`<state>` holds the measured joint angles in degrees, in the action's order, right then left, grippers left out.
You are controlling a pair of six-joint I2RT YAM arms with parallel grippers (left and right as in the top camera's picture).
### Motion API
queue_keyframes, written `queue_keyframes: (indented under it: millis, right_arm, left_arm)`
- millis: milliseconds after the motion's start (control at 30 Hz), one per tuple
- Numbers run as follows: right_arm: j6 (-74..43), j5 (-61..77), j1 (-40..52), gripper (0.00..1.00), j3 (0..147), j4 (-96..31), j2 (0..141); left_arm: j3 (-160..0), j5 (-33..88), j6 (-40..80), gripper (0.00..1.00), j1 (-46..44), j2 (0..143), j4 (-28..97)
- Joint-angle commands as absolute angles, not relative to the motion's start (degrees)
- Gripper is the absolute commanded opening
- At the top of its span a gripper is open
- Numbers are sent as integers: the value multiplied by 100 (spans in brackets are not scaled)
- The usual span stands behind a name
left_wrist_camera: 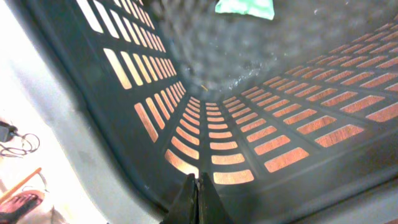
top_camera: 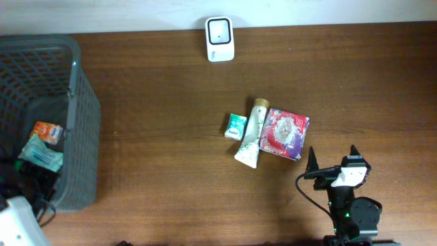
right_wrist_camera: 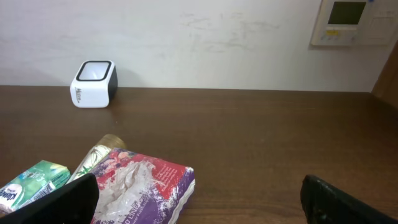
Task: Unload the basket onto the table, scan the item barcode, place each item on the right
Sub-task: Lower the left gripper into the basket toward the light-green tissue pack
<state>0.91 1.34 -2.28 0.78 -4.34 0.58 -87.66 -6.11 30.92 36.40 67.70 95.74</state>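
— So, the left claw (left_wrist_camera: 198,198): how does it stand?
— Its two fingers are pressed together with nothing between them, above the grey basket (left_wrist_camera: 261,134), close to the slatted wall.
— What lies in that basket?
— Seen from overhead, an orange packet (top_camera: 48,130) and a teal packet (top_camera: 41,153) just beside it, both on its floor. The left wrist view catches only a blurred green edge at the top.
— And the right claw (top_camera: 332,152)?
— Spread wide, holding nothing, low over the desk (top_camera: 157,137) near its front edge. Just ahead of it sit three items in a cluster.
— How do they look?
— Nearest the claw is a crumpled red and purple packet (top_camera: 285,133). A cream tube (top_camera: 251,133) lies along its left side, tan cap towards the wall. Just beside the tube is a small green and white box (top_camera: 235,126). I cannot make out a barcode on any of them.
— The scanner (top_camera: 219,39)?
— White, with a dark window, at the desk's far edge, well apart from the cluster.
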Motion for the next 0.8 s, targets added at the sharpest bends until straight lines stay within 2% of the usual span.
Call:
queue_keyframes:
  millis: [0,267,367,400,433,533,633,767]
  right_arm:
    - [106,126,-266,99,32,-451,21]
    - [106,123,-266,99,32,-451,21]
    - [106,123,-266,99,32,-451,21]
    - [106,126,-266,99,32,-451,21]
    - [106,126,-266,99,32,-451,21]
    - [106,126,-266,99,32,-451,21]
    - [106,123,-266,99,32,-451,21]
    - [106,126,-266,98,32,-451,21]
  left_arm:
    - [-8416,-604,3299,0,3656,6241,9491]
    - [-8416,-600,3299,0,3656,6112,8248]
    - [-8438,108,3170,0,3656,6281,7732]
    - [-8488,429,2939,4,3656,6348,7564]
    - [-8556,655,2740,13,3656,6414,7454]
    - [-9017,862,2272,52,3656,6735,7341]
    - [-9756,860,2067,78,3656,7266,7321]
    - [-9953,633,2067,82,3656,7946,6834]
